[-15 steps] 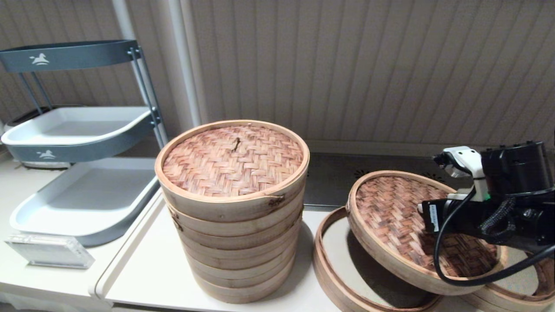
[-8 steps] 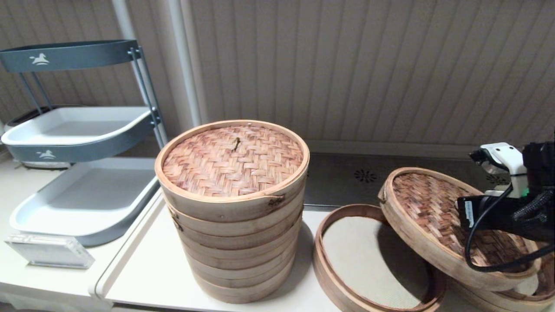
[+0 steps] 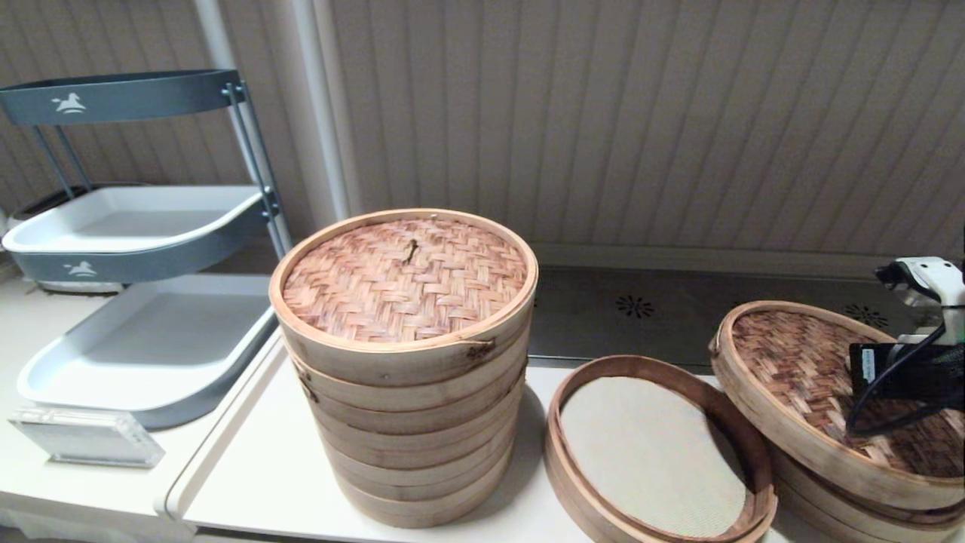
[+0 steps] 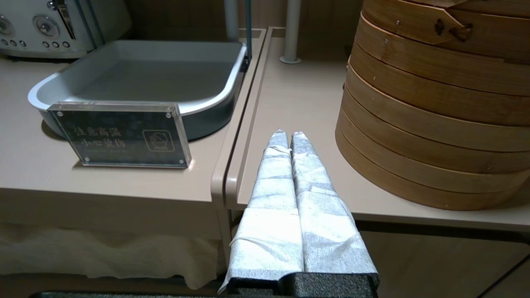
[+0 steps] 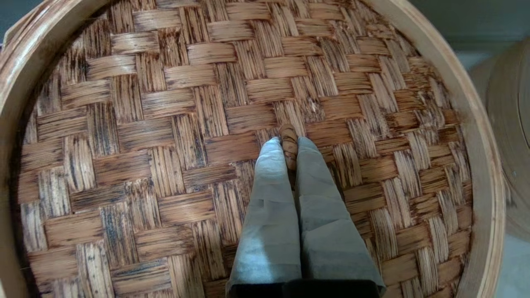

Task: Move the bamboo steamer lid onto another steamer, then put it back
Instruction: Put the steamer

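The bamboo steamer lid [image 3: 799, 377], brown woven with scorched patches and a pale rim, hangs tilted over a shallow steamer basket [image 3: 837, 494] at the far right. That basket's inside is hidden under the lid. I cannot tell whether lid and basket touch. My right gripper [image 5: 290, 142] is shut on the lid's small centre knot [image 5: 288, 138]; in the head view only its wrist [image 3: 905, 369] shows above the lid. My left gripper [image 4: 288, 134] is shut with nothing in it, low at the table's front edge beside the tall stack.
A second shallow basket [image 3: 573, 392] with a reddish-brown rim and beige liner lies uncovered in the middle. The tall pale steamer stack [image 3: 407, 354] with its own woven lid stands left of it. A grey tray rack [image 3: 136, 302] and an acrylic sign [image 4: 120, 134] are at the left.
My right gripper has carried the lid to the right, off the middle basket and over the far-right one. The middle basket's liner is now fully uncovered. The left arm has not moved.
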Available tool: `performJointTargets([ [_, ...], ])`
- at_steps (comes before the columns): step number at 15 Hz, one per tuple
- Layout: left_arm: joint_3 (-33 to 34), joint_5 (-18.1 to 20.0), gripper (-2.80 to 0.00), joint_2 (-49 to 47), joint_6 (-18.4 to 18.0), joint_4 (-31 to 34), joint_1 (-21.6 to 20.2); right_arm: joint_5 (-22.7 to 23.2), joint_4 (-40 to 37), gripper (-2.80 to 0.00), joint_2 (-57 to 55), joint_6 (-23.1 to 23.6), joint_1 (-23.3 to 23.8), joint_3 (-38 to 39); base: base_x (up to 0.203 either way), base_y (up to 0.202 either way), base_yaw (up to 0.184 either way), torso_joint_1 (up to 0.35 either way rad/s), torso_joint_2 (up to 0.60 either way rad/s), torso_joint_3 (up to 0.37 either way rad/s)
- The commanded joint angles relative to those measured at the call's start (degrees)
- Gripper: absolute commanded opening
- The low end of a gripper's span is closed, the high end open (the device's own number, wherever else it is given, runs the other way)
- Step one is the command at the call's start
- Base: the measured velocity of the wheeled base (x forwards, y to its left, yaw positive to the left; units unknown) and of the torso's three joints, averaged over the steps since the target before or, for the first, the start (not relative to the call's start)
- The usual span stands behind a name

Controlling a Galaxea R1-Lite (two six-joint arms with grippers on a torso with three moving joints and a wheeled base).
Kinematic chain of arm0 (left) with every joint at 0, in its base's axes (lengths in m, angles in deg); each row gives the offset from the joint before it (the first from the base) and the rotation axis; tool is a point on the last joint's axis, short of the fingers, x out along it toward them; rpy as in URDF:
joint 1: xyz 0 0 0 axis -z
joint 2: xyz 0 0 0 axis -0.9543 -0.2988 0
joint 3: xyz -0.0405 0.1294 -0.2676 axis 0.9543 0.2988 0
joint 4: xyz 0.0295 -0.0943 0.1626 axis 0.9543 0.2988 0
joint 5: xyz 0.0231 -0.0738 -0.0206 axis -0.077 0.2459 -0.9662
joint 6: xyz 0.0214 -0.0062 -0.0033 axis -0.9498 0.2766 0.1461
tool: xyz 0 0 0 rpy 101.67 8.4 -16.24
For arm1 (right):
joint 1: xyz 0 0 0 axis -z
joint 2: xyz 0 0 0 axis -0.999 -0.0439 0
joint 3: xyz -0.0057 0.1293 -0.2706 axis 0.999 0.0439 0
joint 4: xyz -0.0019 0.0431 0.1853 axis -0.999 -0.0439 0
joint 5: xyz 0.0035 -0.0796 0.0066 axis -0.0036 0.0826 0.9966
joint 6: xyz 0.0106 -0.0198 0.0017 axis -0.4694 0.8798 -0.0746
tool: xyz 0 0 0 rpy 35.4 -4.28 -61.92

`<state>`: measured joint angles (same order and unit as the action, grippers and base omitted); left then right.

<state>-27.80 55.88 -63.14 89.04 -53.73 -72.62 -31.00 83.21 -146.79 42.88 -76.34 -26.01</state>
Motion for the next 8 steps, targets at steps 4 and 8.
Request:
performJointTargets([
  [4, 1.41, 0.02, -2.80, 0.09, -0.01, -0.05, -0.05, 3.72, 0.23, -2.80, -4.40, 1.84, 9.25, -0.74, 0.000, 0.000, 0.000, 0.000, 0.00, 0.000],
  [8, 1.41, 0.00, -2.80, 0.16, -0.01, -0.05, 0.00, 5.13, 0.23, -2.80, -5.84, 2.83, 12.05, -0.41, 0.000, 0.000, 0.000, 0.000, 0.00, 0.000],
])
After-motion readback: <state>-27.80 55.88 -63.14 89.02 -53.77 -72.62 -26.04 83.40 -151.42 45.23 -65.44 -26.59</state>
